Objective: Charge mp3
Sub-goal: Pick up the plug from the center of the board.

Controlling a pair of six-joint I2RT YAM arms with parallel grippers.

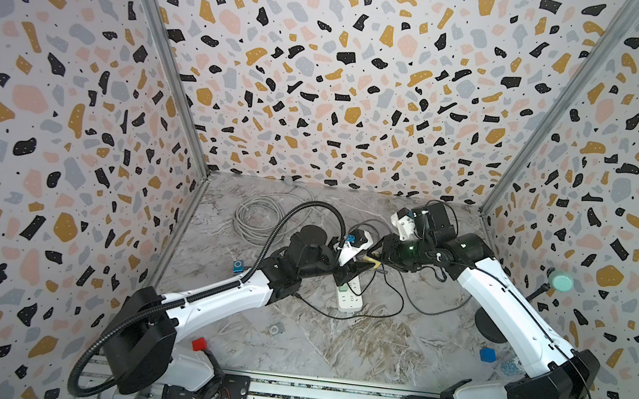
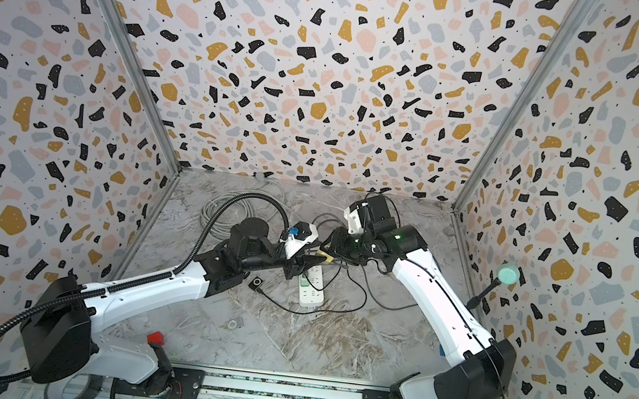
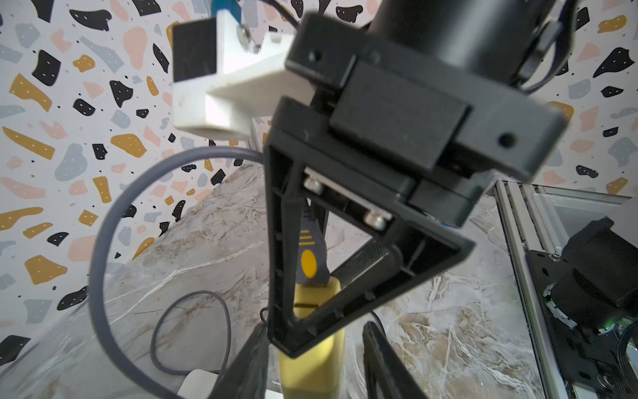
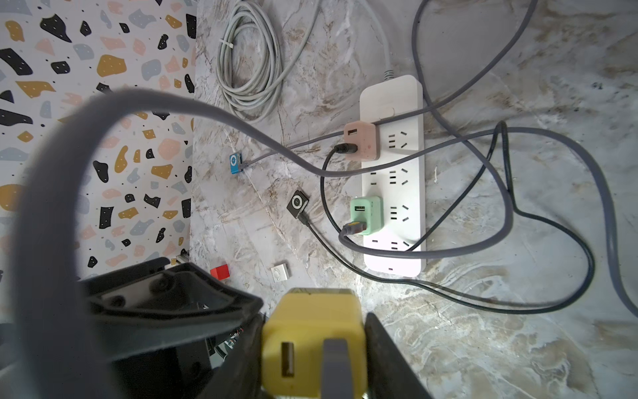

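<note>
My right gripper [image 4: 314,321] is shut on a yellow USB charger [image 4: 303,331], held above the white power strip [image 4: 393,172]. A grey cable's plug [image 3: 309,262] sits in the charger. My left gripper [image 3: 316,331] is open, its fingers on either side of the charger [image 3: 310,362] with a gap on each side. Both grippers meet over the strip [image 1: 349,296] in both top views. Three small mp3 players lie on the table: a blue one [image 4: 234,163] and a black one [image 4: 297,203] with cables attached, and a silver one [image 4: 279,273] without a cable.
A pink adapter [image 4: 360,145] and a green adapter [image 4: 366,214] sit in the strip. Grey and black cables loop over the table around it. A coiled grey cord [image 1: 256,217] lies at the back. A red cube [image 1: 199,343], a blue cube [image 1: 487,354] and a teal-topped stand [image 1: 561,280] are nearby.
</note>
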